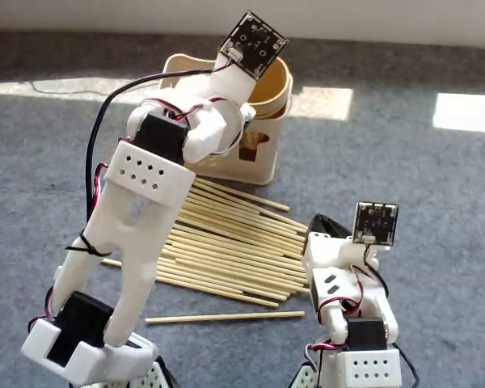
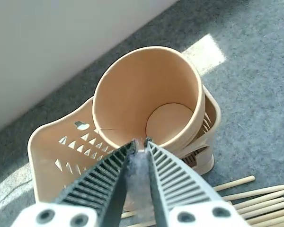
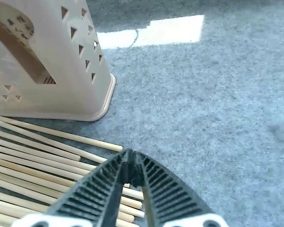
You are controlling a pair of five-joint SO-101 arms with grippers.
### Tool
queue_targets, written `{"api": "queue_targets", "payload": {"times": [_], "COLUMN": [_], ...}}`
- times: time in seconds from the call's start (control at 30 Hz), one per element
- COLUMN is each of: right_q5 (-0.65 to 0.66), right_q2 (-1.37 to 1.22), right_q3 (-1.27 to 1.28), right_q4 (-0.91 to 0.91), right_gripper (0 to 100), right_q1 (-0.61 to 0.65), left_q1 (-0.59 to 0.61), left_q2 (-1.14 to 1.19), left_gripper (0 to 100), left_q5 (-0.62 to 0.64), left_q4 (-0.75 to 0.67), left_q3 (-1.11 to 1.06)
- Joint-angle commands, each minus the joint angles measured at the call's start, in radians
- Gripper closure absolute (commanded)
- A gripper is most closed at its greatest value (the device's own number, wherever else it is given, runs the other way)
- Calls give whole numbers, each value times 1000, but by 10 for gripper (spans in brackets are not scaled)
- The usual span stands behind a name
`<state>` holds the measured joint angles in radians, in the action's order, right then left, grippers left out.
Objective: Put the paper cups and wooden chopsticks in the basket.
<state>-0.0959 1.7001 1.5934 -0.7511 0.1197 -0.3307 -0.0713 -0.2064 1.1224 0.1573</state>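
Paper cup (image 2: 146, 94): is sitting in the basket at the left pincer's tips, its open mouth turned up toward that wrist, nested on the other cups; what look like other cup rims (image 2: 204, 124) are sitting just beneath it.
Left pincer (image 2: 141, 142): is clenching on the paper cup, pinching the near rim between its tips.
Step in hand: judging by the pose, the cup is already down in the basket, nested on the cups below, and the left pincer is about to let go.
Doing it well: the pincer should be making sure the base is seated, and only then releasing.
Basket (image 2: 52, 151): is standing upright directly below and beyond the left pincer's tips, its perforated wall facing the chopsticks.
Wooden chopsticks (image 1: 234, 242): are lying in a loose fan on the grey carpet (image 1: 420, 186), between the basket's foot and the right pincer; a lone stick (image 1: 226, 317) is lying apart from the fan, back toward the arm bases.
Right pincer (image 3: 130, 163): is closed with nothing between its tips, hovering just above the near ends of the chopsticks, well apart from the cup.
Watch for: the thin rim is buckling easily, so a gentle squeeze is enough.
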Motion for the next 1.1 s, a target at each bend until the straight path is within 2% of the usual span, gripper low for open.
{"api": "queue_targets", "payload": {"times": [0.0, 0.2, 0.33, 0.7, 0.9, 1.07], "right_q5": [12, 12, 12, 12, 12, 12], "right_q2": [7, 7, 7, 7, 7, 7], "right_q3": [-5, -5, -5, -5, -5, -5], "right_q4": [31, 31, 31, 31, 31, 31], "right_gripper": [992, 992, 992, 992, 992, 992], "right_q1": [-7, -7, -7, -7, -7, -7], "left_q1": [15, 22, 71, 387, 486, 559], "left_q2": [-16, -150, -232, -271, -214, -102], "left_gripper": [947, 944, 944, 944, 945, 944], "left_q5": [8, 69, 77, 80, 89, 235], "left_q4": [-3, 14, 18, 11, -164, -331], "left_q3": [-10, 8, 4, -28, -185, -266]}}
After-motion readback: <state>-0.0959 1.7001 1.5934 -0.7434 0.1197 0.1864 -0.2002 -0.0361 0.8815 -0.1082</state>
